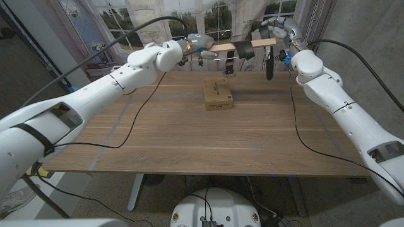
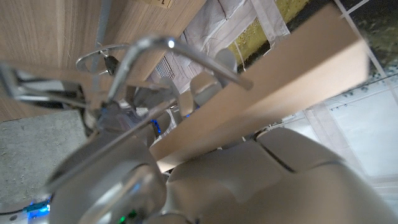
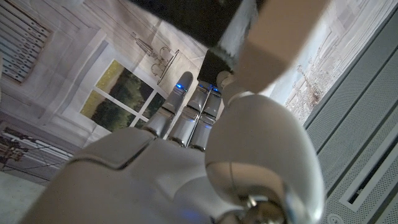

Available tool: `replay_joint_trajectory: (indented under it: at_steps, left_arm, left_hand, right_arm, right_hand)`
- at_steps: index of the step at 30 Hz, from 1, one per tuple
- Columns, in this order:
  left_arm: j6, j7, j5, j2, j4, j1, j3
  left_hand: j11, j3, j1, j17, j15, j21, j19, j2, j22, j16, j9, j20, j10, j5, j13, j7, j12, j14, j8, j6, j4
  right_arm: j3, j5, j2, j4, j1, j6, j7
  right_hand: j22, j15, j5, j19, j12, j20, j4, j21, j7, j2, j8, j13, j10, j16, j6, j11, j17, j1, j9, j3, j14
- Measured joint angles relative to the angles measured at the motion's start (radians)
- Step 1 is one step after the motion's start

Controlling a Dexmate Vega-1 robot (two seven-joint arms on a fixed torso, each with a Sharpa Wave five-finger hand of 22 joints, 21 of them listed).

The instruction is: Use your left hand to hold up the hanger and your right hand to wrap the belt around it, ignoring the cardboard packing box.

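Observation:
My left hand (image 1: 197,45) grips the left end of the wooden hanger (image 1: 225,48) and holds it level above the table's far edge. Its metal hook (image 1: 228,68) hangs below the bar. The black belt (image 1: 247,50) is looped around the bar, and a loose length (image 1: 269,64) dangles by the bar's right end. My right hand (image 1: 278,29) is at that end, its fingers (image 3: 185,118) reaching onto the belt (image 3: 198,18) beside the wooden bar (image 3: 280,31). In the left wrist view the bar (image 2: 267,93) and hook (image 2: 149,46) lie over my left hand (image 2: 261,180).
A small cardboard packing box (image 1: 218,93) lies on the wooden table (image 1: 189,139) just below the hanger. Black cables trail from both arms across the tabletop. A backdrop printed with windows stands close behind the far edge.

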Motion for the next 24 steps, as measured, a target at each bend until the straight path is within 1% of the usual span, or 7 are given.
replay_joint_trajectory:
  at_steps: [5, 6, 15, 20, 21, 22, 24]
  left_arm:
    - [0.012, -0.026, 0.019, 0.000, 0.000, 0.000, 0.000]
    - [0.014, -0.028, 0.021, -0.013, 0.005, -0.015, 0.017]
    - [0.035, -0.050, 0.065, -0.025, 0.007, -0.027, 0.039]
    - [0.047, -0.049, 0.085, -0.028, 0.007, -0.028, 0.044]
    - [0.051, -0.047, 0.090, -0.029, 0.006, -0.028, 0.045]
    - [0.054, -0.045, 0.095, -0.030, 0.005, -0.028, 0.046]
    - [0.062, -0.038, 0.107, -0.030, 0.002, -0.028, 0.049]
  left_hand:
    - [0.000, 0.000, 0.000, -0.002, 0.000, 0.000, 0.000, 0.000, -0.002, 0.000, 0.002, 0.000, 0.000, 0.001, 0.000, 0.000, 0.000, 0.000, 0.000, 0.000, 0.000]
    - [0.000, 0.000, 0.000, -0.001, 0.000, 0.000, 0.000, 0.000, -0.002, 0.000, 0.002, 0.000, 0.000, 0.001, 0.000, 0.000, 0.000, 0.000, 0.000, 0.000, 0.000]
    - [0.001, 0.000, 0.005, -0.003, 0.000, 0.000, 0.000, -0.005, -0.002, 0.000, 0.001, 0.000, 0.000, 0.010, 0.000, -0.002, 0.000, 0.000, 0.000, -0.002, 0.000]
    - [0.001, 0.000, 0.005, -0.005, 0.000, 0.000, 0.000, -0.005, -0.002, 0.000, 0.001, 0.000, 0.000, 0.015, 0.000, -0.002, 0.000, 0.000, 0.000, -0.001, 0.000]
    - [0.001, 0.000, 0.005, -0.005, 0.000, 0.000, 0.000, -0.005, -0.002, 0.000, 0.001, 0.000, 0.000, 0.015, 0.000, -0.002, 0.000, 0.000, 0.000, -0.001, 0.000]
    - [0.001, 0.000, 0.005, -0.005, 0.000, 0.000, 0.000, -0.005, -0.002, 0.000, 0.000, 0.000, 0.000, 0.015, 0.000, -0.002, 0.000, 0.000, 0.000, -0.001, 0.000]
    - [0.001, 0.000, 0.005, -0.005, 0.000, 0.000, 0.000, -0.005, -0.002, 0.000, -0.001, 0.000, 0.000, 0.015, 0.000, -0.002, 0.000, 0.000, 0.000, -0.002, 0.000]
  right_arm:
    - [0.000, 0.000, -0.022, -0.050, -0.005, 0.000, 0.000]
    - [0.000, -0.026, -0.025, -0.056, -0.006, 0.043, 0.048]
    - [0.001, -0.078, -0.075, -0.164, -0.026, 0.064, 0.084]
    - [0.004, -0.137, -0.113, -0.254, -0.049, 0.041, 0.095]
    - [0.004, -0.137, -0.113, -0.256, -0.050, 0.041, 0.095]
    - [0.005, -0.173, -0.126, -0.290, -0.060, 0.016, 0.096]
    - [0.008, -0.198, -0.137, -0.321, -0.071, -0.006, 0.094]
  right_hand:
    - [0.000, -0.002, 0.000, 0.000, 0.000, 0.000, 0.000, 0.008, -0.005, 0.000, 0.003, 0.000, -0.004, 0.000, 0.005, -0.003, 0.007, 0.000, 0.000, 0.000, -0.002]
    - [0.000, -0.001, 0.000, 0.000, 0.000, 0.000, 0.000, 0.008, -0.005, 0.000, 0.003, 0.000, -0.004, 0.000, 0.005, -0.004, 0.007, 0.000, 0.000, 0.000, -0.002]
    - [0.000, -0.002, -0.007, -0.009, 0.000, 0.002, 0.000, 0.008, -0.005, 0.000, 0.003, 0.004, -0.003, 0.000, 0.005, -0.008, 0.005, 0.000, -0.001, 0.000, -0.002]
    - [0.000, -0.004, -0.007, -0.009, -0.001, 0.002, -0.004, 0.018, -0.009, 0.000, 0.003, 0.005, 0.002, 0.005, 0.009, -0.013, 0.015, 0.000, -0.003, -0.004, 0.009]
    - [0.000, -0.005, -0.007, -0.009, -0.001, 0.002, -0.004, 0.018, -0.009, 0.000, 0.003, 0.005, 0.002, 0.009, 0.009, -0.013, 0.017, 0.000, -0.003, -0.004, 0.013]
    - [0.000, -0.005, -0.007, -0.009, -0.001, 0.002, -0.004, 0.018, -0.009, 0.000, 0.003, 0.005, 0.002, 0.010, 0.009, -0.012, 0.019, 0.000, -0.004, -0.004, 0.014]
    - [-0.002, -0.008, -0.007, -0.009, -0.001, 0.002, -0.004, 0.018, -0.009, 0.002, 0.003, 0.005, 0.009, 0.016, 0.009, -0.006, 0.024, 0.002, -0.007, -0.004, 0.016]
